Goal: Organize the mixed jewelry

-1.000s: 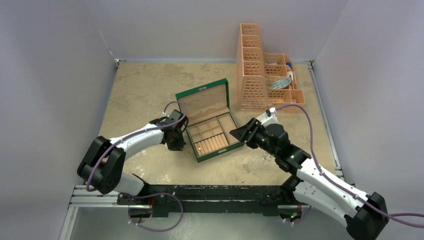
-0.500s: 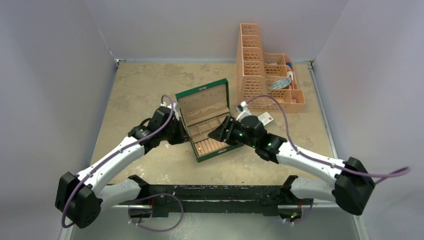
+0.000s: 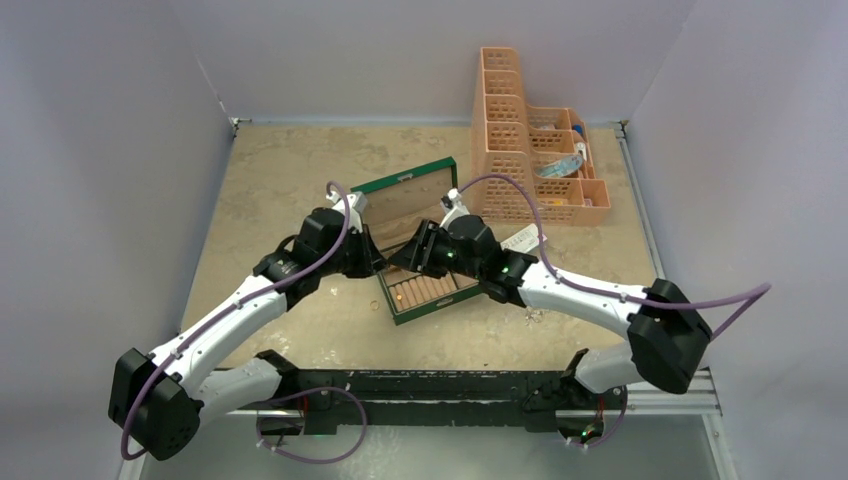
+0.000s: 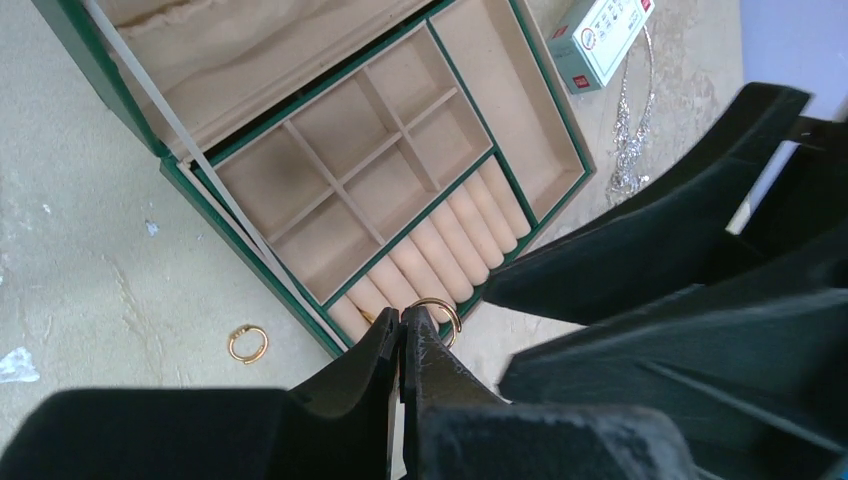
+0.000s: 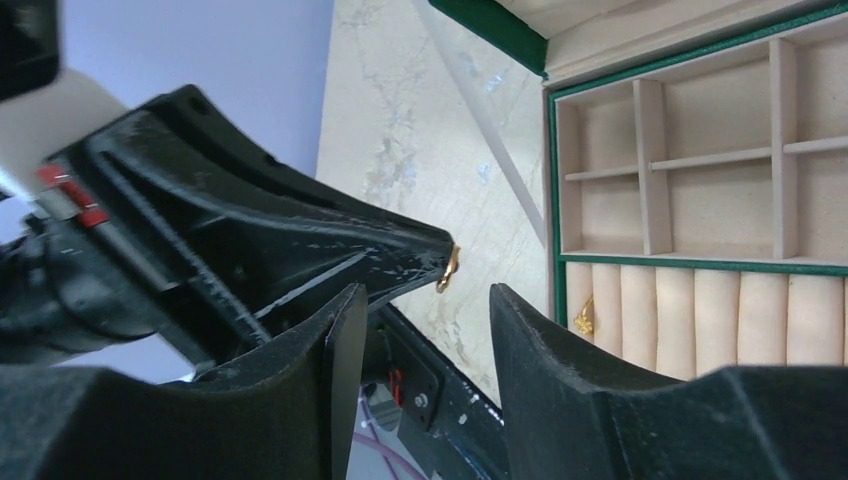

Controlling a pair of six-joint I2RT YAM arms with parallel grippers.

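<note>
The left gripper (image 4: 402, 330) is clamped on a gold ring (image 5: 448, 268) above the 9 o'clock edge of the green box (image 3: 432, 304). The right gripper (image 5: 425, 295), jaws apart and empty, hangs close at 3 o'clock. A bump between the two could knock the barely pinched ring loose.

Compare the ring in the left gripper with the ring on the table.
The held ring is pinched in the shut left gripper; the loose ring lies flat on the table. The fingertips hide part of the held ring; the loose ring shows whole. Both are gold-coloured.
</note>
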